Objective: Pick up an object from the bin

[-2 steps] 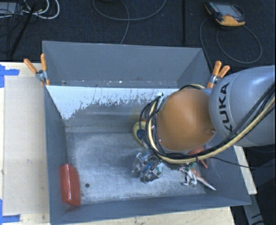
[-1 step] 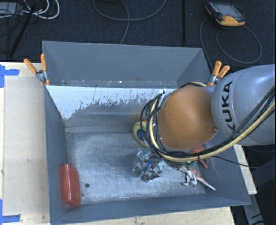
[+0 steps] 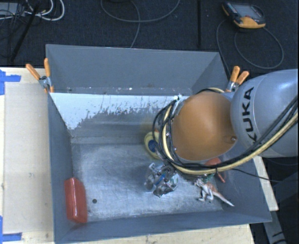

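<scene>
My gripper reaches down to the bin floor right of the middle, its upper part hidden under the arm's orange cover. A small pale toy figure with orange bits lies just to its right on the floor. Behind the gripper, a yellow and blue round thing peeks out from under the cover, mostly hidden. Whether anything sits in the gripper is hidden from this angle.
A red oblong block lies in the front left corner, far from the gripper. Bare grey floor stretches between it and the gripper. The arm and its cables cover the bin's right side.
</scene>
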Controlling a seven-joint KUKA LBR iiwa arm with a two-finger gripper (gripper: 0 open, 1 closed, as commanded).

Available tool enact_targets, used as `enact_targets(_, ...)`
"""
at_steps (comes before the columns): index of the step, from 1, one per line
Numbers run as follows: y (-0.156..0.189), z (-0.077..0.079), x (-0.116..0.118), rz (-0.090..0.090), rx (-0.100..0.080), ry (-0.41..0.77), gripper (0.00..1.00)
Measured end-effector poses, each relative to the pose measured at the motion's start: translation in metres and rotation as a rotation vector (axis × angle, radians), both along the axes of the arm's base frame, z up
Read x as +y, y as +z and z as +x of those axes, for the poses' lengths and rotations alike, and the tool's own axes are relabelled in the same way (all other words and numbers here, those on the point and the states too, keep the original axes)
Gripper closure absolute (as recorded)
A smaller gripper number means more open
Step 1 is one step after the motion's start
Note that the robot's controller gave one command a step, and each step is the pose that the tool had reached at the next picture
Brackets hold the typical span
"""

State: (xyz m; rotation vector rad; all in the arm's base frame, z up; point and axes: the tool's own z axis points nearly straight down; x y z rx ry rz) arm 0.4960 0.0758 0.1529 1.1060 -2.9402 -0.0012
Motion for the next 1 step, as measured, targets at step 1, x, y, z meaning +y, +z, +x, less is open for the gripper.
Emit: enact_targets(1,0.0047,0.0,0.0003,0.0,0.0,-0.001,1.0)
